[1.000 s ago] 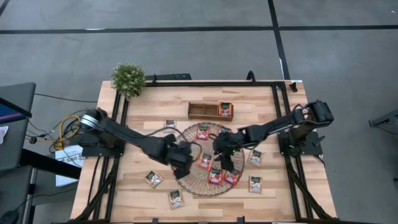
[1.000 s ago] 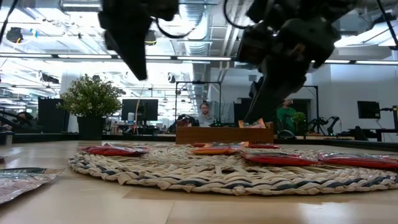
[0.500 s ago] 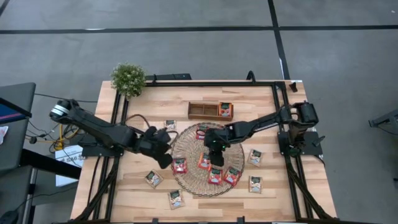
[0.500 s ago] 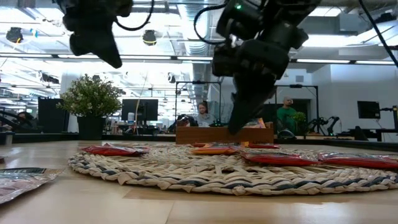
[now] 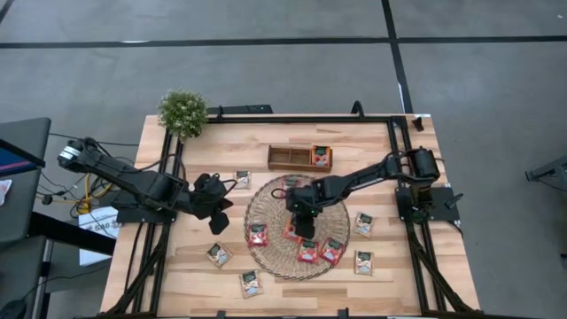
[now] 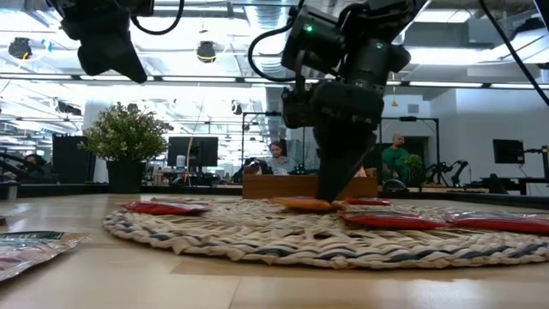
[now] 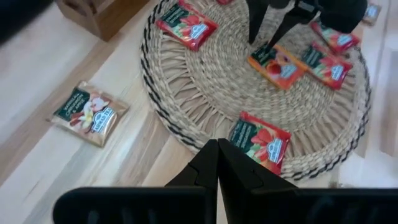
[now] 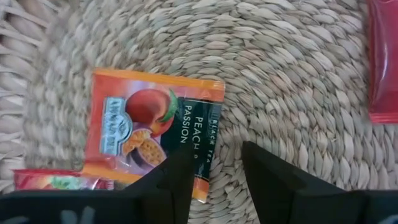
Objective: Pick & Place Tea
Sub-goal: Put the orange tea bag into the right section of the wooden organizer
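Sachets, whitish with green print [image 5: 251,283], along the near edge of the bench [image 5: 390,288], one by the mat's left rim [image 5: 218,255], two off to the right [image 5: 364,262]. Just behind, round woven mat [image 5: 266,266], strewn with red tea sachets [image 5: 257,236]. Down on the mat's middle, right end effector [image 5: 299,221], fingers [image 8: 177,177] parted, one tip over the edge of an orange peach-passion sachet [image 8: 152,134], the other on bare weave beside it; not clamped on anything. Level with the bench, that orange sachet [image 6: 304,204] flat under the fingertips, red ones lying either side. Another red sachet's corner tucked under the orange one, mostly cut off in the right wrist view. Left end effector [image 5: 215,202] off the mat's left rim, up above the bench, fingers [image 7: 214,165] pressed together, holding nothing. Past it, one more whitish sachet [image 5: 242,177] near the mat's far-left rim. Farther back, small wooden tray [image 5: 288,158], a sachet [image 5: 321,157] standing in its right compartment; print too small to read. Potted plant [image 5: 182,112] at the far left corner. Beyond the bench, seated person [image 6: 279,157] among screens, partly hidden behind the tray.
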You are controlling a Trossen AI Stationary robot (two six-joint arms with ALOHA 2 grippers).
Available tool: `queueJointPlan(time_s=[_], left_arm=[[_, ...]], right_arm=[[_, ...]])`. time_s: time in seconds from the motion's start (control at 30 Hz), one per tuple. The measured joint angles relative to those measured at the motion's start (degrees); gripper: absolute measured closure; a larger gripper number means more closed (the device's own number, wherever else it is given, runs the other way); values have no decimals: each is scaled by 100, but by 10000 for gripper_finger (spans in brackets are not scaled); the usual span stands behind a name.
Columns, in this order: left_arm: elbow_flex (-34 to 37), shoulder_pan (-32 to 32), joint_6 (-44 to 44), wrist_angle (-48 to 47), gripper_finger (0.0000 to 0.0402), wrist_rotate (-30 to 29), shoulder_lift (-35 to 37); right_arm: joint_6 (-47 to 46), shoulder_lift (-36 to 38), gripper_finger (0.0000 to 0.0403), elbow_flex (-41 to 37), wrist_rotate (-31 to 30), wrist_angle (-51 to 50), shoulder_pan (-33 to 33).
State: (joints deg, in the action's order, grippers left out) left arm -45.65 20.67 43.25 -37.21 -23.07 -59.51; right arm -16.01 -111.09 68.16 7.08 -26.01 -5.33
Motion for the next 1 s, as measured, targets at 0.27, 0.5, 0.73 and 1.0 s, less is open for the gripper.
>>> queueJointPlan(time_s=[0.27,0.5,0.73,1.0], left_arm=[[0,-2,-189,-20,401,-105,9],[0,-2,-228,-13,401,-125,9],[0,-2,-230,-2,401,-122,9],[0,-2,-228,14,401,-122,7]], right_arm=[[-53,15,291,8,-362,-313,-125],[-64,15,313,5,-549,-340,-178],[-159,13,374,0,-574,-358,-165],[-183,25,399,214,-555,-678,-165]])
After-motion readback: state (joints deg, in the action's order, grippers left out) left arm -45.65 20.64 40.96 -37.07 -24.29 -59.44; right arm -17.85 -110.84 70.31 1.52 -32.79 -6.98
